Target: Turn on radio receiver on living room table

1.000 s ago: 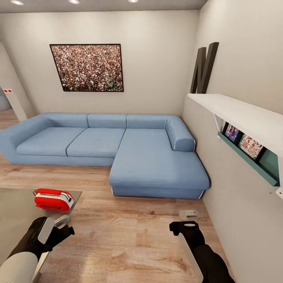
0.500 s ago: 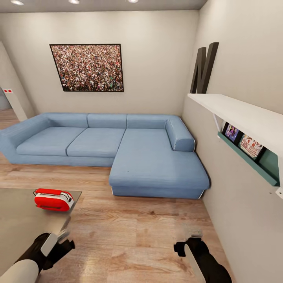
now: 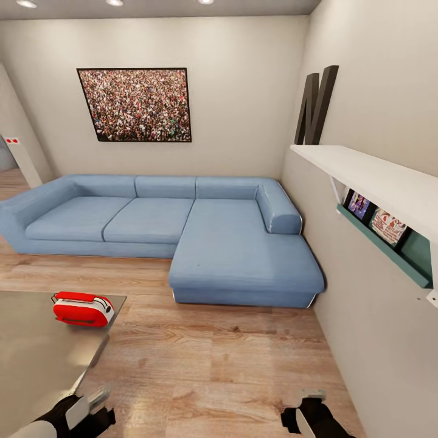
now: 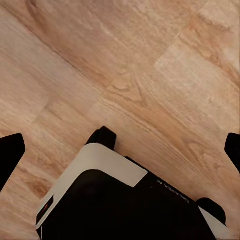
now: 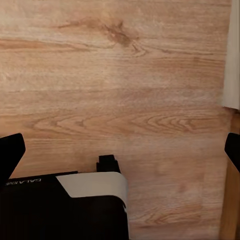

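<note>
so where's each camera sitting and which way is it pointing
Head view: on the robot's head, facing forward and down at the sofa, table and radio receiver; both hands at the bottom edge.
Left wrist view: on the left arm, facing down at the wood floor and robot base.
Right wrist view: likewise.
All three show the floor.

My head camera looks forward and down across the living room toward the sofa (image 3: 182,231) and back wall. My 2 wrist cameras face straight down at the wood plank floor (image 4: 150,75), much nearer to it. All 3 views share that floor, and both wrist views catch my black base (image 5: 60,207).
</note>
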Robot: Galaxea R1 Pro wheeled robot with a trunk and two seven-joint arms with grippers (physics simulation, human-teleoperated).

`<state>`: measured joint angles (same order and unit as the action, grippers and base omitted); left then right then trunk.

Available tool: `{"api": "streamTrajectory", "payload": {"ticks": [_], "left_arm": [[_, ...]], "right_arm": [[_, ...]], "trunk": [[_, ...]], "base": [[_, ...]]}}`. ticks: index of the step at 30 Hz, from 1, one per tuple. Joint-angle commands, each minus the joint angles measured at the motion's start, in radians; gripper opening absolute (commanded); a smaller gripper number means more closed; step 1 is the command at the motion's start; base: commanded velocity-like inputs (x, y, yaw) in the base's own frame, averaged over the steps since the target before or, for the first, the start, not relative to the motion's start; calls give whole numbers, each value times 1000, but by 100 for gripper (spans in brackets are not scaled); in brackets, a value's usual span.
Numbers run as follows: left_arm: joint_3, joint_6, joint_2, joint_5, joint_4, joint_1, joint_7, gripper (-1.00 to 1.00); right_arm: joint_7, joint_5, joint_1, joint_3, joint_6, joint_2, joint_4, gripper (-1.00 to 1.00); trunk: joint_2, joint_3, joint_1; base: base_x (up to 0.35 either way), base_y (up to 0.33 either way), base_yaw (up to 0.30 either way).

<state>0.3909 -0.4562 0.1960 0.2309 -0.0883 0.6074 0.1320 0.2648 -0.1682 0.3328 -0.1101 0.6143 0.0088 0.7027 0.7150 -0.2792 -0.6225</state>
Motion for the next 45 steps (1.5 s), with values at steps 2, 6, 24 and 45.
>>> {"api": "streamTrajectory", "payload": {"ticks": [2,6,24,45], "left_arm": [[0,11,9,-6,31,0,-13,100],[0,103,19,-11,118,0,-21,100],[0,292,38,-11,163,-183,-22,100],[0,508,13,-55,165,-535,-93,100]], "right_arm": [[-5,0,0,0,-18,-11,-33,100],[-8,-1,0,0,-58,-29,-117,100],[-12,7,0,-7,-447,-115,-683,100],[-274,4,-233,-6,-675,-191,-773,100]], "trunk": [[0,0,0],[0,0,0],[0,0,0],[0,0,0]], "base": [[0,0,0],[0,0,0],[0,0,0],[0,0,0]]}}
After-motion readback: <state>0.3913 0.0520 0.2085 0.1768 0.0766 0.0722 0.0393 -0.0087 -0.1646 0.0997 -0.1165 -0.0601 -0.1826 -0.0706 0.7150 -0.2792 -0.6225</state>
